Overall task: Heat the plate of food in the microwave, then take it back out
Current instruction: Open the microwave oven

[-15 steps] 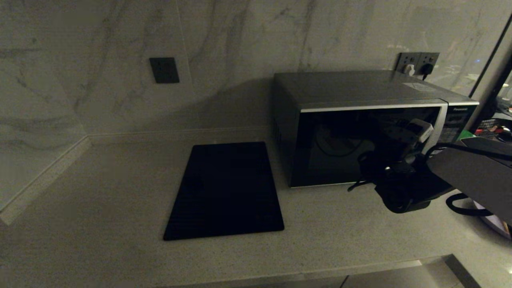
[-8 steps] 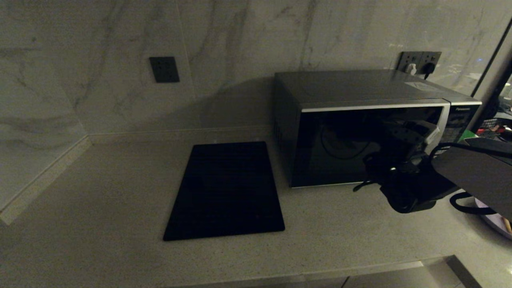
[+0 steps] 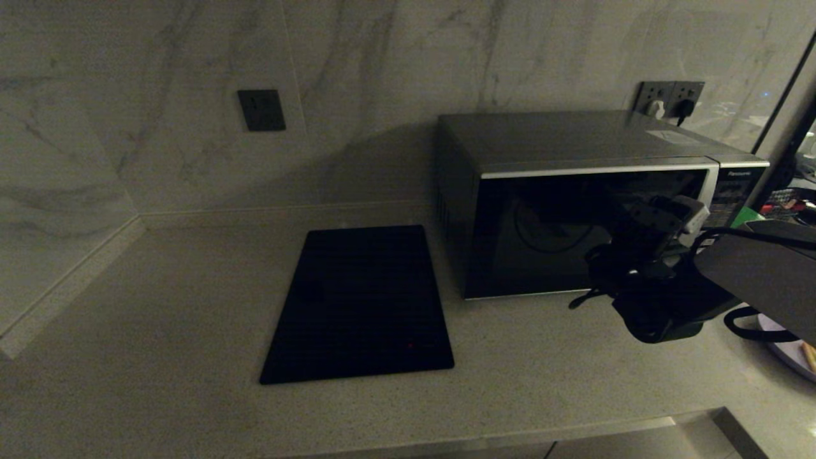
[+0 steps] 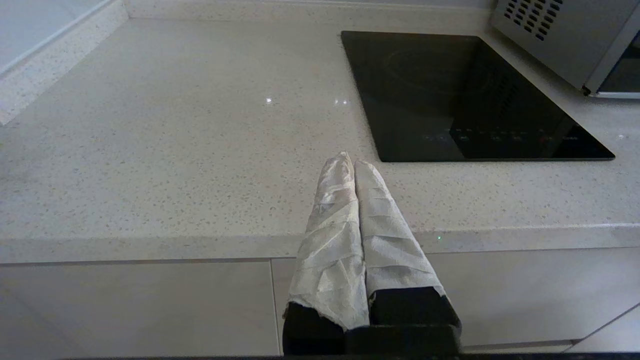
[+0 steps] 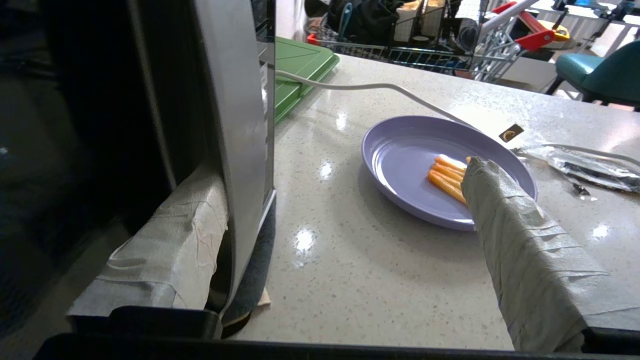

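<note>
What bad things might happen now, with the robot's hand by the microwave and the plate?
1. The right gripper is open at the right edge of the microwave door, one finger in front of the glass; it might slip off instead of pulling the door open.
2. The plate of food sits close beside it on the counter; the other finger could bump it and spill the orange sticks.
3. A white cable lies near the plate and might snag.

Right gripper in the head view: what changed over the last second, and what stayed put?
The right gripper, open and empty, drifted slightly right along the microwave front, toward its control-panel side. Nothing was grasped or released. The microwave door stays shut; the black slab is unmoved.
</note>
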You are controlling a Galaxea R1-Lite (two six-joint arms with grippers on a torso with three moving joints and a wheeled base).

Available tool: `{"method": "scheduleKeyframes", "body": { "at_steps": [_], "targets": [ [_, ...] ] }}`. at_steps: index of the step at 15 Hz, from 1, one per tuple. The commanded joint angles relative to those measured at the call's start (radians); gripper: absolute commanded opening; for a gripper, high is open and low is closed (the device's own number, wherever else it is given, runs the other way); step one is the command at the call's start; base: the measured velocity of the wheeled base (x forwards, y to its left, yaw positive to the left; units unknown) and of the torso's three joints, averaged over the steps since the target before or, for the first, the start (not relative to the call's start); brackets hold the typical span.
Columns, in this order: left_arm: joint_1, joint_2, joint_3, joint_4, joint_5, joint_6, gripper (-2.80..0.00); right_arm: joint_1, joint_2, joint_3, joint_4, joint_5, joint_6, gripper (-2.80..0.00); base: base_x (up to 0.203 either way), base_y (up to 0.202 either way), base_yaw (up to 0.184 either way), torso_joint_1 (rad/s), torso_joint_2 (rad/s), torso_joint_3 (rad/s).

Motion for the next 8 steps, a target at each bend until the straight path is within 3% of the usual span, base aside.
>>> {"method": "scheduleKeyframes", "body": {
  "at_steps": [1,2,8],
  "targets": [
    [0.0,0.0,0.0,-0.001,0.0,-0.001,-2.8,-0.002,0.008,-0.008,-0.007,-0.008,-0.006,-1.34,0.0,0.0,0.0,0.0,0.0,0.0],
    [0.0,0.0,0.0,0.0,0.0,-0.001,-2.8,-0.002,0.013,-0.015,-0.009,-0.006,-0.006,-2.8,0.0,0.0,0.0,0.0,0.0,0.0],
    [0.0,0.0,0.0,-0.001,0.0,-0.001,-2.8,0.0,0.033,-0.043,-0.008,-0.008,-0.008,-2.8,0.0,0.0,0.0,0.0,0.0,0.0]
  ]
}}
